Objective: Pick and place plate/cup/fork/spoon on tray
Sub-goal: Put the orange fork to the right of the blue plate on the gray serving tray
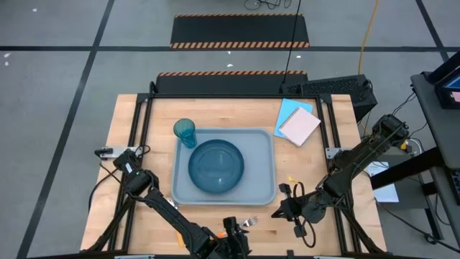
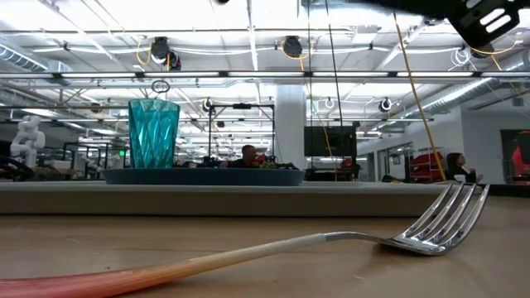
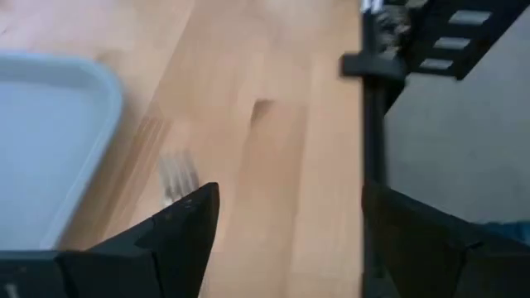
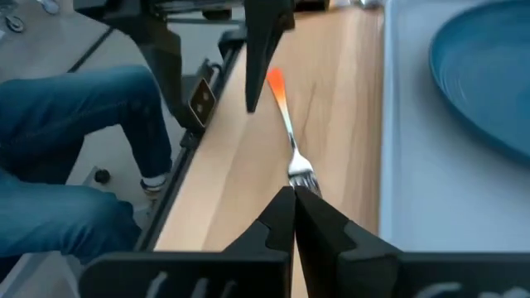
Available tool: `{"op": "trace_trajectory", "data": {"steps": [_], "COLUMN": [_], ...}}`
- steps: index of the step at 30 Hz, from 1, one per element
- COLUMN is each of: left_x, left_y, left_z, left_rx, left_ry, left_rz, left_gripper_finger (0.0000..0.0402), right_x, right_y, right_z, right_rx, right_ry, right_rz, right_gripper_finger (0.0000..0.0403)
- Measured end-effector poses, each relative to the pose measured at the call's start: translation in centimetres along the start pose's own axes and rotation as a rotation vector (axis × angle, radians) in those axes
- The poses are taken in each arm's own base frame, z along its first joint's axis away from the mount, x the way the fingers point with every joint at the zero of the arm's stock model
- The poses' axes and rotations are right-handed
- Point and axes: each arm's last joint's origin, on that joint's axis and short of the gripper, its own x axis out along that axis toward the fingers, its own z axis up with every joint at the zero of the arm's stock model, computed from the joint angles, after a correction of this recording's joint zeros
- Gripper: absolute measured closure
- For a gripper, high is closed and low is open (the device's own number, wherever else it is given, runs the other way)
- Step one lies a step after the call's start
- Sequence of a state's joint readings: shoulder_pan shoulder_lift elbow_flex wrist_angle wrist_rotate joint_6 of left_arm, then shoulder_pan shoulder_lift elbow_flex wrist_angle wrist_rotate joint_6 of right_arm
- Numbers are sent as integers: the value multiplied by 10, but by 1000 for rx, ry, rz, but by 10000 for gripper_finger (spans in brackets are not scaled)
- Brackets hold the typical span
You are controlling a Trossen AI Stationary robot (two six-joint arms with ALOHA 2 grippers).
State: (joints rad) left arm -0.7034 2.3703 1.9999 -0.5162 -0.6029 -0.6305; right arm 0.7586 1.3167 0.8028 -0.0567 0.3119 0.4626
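The orange-handled fork (image 4: 286, 124) lies flat on the wood near the table's near edge, tines (image 2: 443, 219) curving up. My left gripper (image 1: 231, 239) is open above the table by the fork's tines, and I see no touch. My right gripper (image 4: 294, 207) is shut just off the tines, well above the table. The dark blue plate (image 1: 215, 165) rests on the grey-blue tray (image 1: 262, 191). The teal cup (image 1: 185, 133) stands at the tray's far left corner. The spoon is partly hidden under my left arm.
A light blue paper sheet with a pale notepad (image 1: 298, 124) lies at the table's far right. A person's legs in jeans (image 4: 66, 165) are just beyond the near edge. Black frame rails (image 1: 140, 137) run along the table's sides. Bare wood lies between the tray and the near edge.
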Motion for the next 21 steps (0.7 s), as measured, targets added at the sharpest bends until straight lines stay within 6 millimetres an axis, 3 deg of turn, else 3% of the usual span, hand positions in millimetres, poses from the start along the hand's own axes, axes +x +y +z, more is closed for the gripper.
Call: {"op": "trace_trajectory", "data": {"steps": [8, 21], "left_x": [1, 31], "left_y": [12, 40], "left_z": [-11, -37], "left_rx": [-30, -100], "left_ry": [104, 240], "left_rz": [91, 108], "left_gripper_finger": [155, 194], "right_x": [0, 0], "right_y": [-3, -3], "right_z": [-6, -6], "right_rx": [63, 63], "right_ry": [55, 57], "right_rz": [-31, -30], "right_gripper_finger": [399, 399]}}
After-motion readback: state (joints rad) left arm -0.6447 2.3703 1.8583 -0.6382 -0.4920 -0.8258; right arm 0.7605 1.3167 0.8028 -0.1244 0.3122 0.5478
